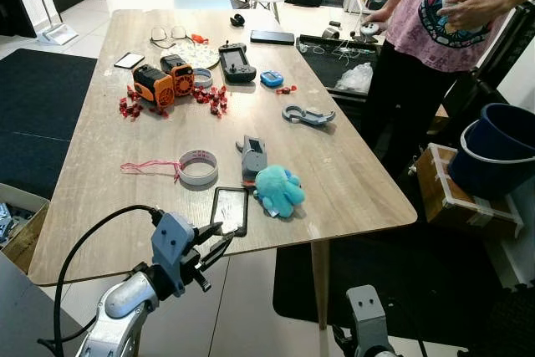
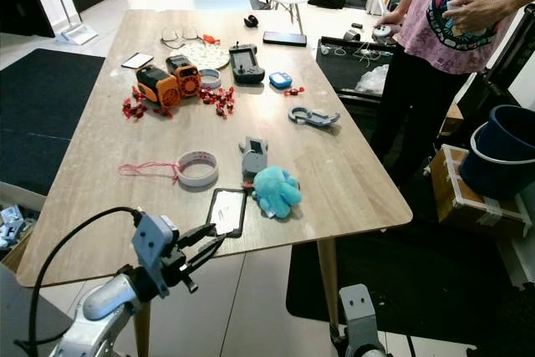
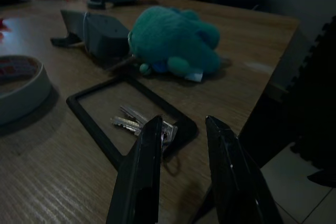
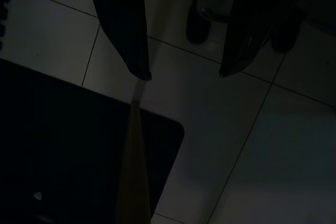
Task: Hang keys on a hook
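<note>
Over on the left, the left pincer (image 1: 219, 238) hovers at the near edge of the wooden counter (image 1: 100, 165), its two black fingers (image 3: 142, 171) spread apart with nothing between them, tips pointing at a black rectangular tray (image 1: 230, 210). The keys (image 3: 137, 124) sit inside that tray, flat on its floor, just ahead of the fingertips and not touched yet as far as the wrist view shows.

Just past the tray there's a roll of white tape (image 1: 198, 167) with a pink string (image 1: 149, 167) trailing off to the left. Further back on that side: an orange and black gadget (image 1: 165, 81), scattered little red bits (image 1: 132, 107), a small phone (image 1: 129, 60) and a pair of glasses (image 1: 169, 36).

Moving to the middle, a teal plush octopus (image 1: 277, 190) lies right beside the tray, touching or nearly touching a grey gadget (image 1: 252, 157) behind it. Farther back sit a black handheld controller (image 1: 236, 63), a small blue thing (image 1: 271, 79) and a grey carabiner-like clip (image 1: 308, 114).

On the right, a person in a pink shirt (image 1: 435, 14) stands by the counter's long side, next to a dark blue bucket (image 1: 497, 148) on a box. The right pincer (image 4: 181, 74) hangs low over the tiled floor (image 4: 252, 145), fingers apart, holding nothing.
</note>
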Motion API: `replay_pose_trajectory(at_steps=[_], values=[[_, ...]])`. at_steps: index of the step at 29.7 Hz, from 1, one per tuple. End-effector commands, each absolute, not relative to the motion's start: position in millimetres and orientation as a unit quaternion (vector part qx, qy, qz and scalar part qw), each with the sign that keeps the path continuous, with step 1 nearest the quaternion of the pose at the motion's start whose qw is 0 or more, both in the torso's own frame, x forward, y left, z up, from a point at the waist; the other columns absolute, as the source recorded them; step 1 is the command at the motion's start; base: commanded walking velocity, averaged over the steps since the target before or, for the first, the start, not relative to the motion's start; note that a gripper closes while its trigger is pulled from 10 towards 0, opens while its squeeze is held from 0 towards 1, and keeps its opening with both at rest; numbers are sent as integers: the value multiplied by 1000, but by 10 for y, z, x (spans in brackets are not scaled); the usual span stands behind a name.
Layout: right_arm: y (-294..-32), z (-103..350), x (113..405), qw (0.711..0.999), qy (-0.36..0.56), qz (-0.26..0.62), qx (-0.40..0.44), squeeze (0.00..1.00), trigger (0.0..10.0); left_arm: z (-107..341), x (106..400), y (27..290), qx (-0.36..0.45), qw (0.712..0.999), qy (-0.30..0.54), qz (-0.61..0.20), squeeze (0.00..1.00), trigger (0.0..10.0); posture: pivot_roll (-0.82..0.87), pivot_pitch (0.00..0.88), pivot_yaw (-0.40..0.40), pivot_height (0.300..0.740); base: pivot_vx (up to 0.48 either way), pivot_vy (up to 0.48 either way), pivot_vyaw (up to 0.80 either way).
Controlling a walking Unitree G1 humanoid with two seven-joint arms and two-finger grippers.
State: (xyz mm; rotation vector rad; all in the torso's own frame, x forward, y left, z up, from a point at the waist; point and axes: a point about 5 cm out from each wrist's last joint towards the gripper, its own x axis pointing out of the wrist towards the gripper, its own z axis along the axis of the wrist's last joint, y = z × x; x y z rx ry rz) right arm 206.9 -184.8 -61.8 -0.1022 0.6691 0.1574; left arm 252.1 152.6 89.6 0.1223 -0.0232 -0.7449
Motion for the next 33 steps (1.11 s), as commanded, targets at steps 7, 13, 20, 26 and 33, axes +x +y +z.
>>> replay_pose_trajectory(at_steps=[7, 13, 20, 26, 33], values=[[-1856, -652, 2012, 937, 338, 75, -49, 0, 10000, 755, 2534, 1449, 70, 945, 26, -317, 0, 10000, 54, 90, -63, 740, 0, 0, 0], [-1852, -657, 2003, 937, 338, 75, -48, 0, 10000, 741, 2496, 1394, 57, 945, 36, -319, 0, 10000, 58, 83, -62, 740, 0, 0, 0], [-1842, -660, 2000, 936, 339, 78, -48, 0, 10000, 734, 2480, 1375, 50, 948, 39, -313, 0, 10000, 61, 81, -64, 740, 0, 0, 0], [-1837, -659, 2003, 937, 338, 77, -47, 0, 10000, 726, 2490, 1364, 52, 949, 42, -308, 0, 10000, 58, 82, -59, 740, 0, 0, 0], [-1839, -661, 1998, 937, 339, 77, -47, 0, 10000, 752, 2508, 1375, 50, 952, 32, -301, 0, 9451, 58, 84, -60, 740, 0, 0, 0]])
